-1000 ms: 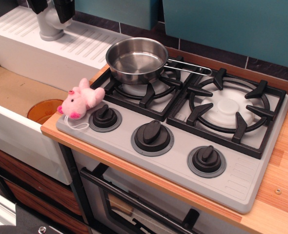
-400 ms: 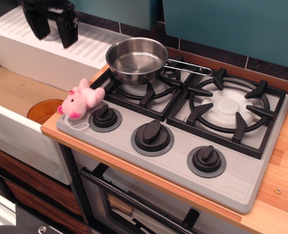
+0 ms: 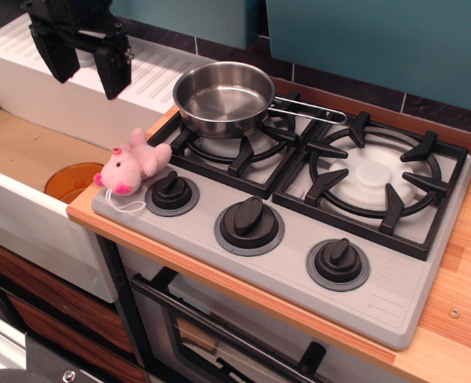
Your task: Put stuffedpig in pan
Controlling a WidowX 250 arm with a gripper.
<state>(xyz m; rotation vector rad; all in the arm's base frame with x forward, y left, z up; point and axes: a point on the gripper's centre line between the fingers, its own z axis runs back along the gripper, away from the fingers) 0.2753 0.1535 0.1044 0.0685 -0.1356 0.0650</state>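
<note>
**Ana:** Since a moment ago, the gripper (image 3: 88, 70) has been brought lower and more of it can be seen now. Was anything else moved?

**Ben:** No. The stuffedpig (image 3: 133, 163) and the pan (image 3: 222, 99) have been left where they were.

**Ana:** How are the fingers (image 3: 114, 72) held?

**Ben:** They are spread apart. Nothing is held between them. They are pointed down, over the white ridged board (image 3: 68, 76) by the sink (image 3: 28, 159).

**Ana:** Where is the stuffedpig found?

**Ben:** It is laid on the near left corner of the grey stove (image 3: 395, 299), touching the left knob (image 3: 172, 192). Its face is turned to the left, and a white string loop (image 3: 128, 207) is seen just in front of it. It is set below the gripper and to the right, well apart from it.

**Ana:** And the pan?

**Ben:** It is set on the back left burner (image 3: 239, 145). Its thin handle (image 3: 309, 110) is pointed to the right. The inside is shiny and nothing is seen in it. The stuffedpig is near the pan but is not touched by it.

**Ana:** What else can be seen?

**Ben:** Two more knobs, the middle knob (image 3: 249, 224) and the right knob (image 3: 337, 262), are lined up along the front. An orange bowl (image 3: 72, 179) is seen in the sink, just left of the stuffedpig. A wooden counter (image 3: 459, 279) is laid around the stove.
</note>
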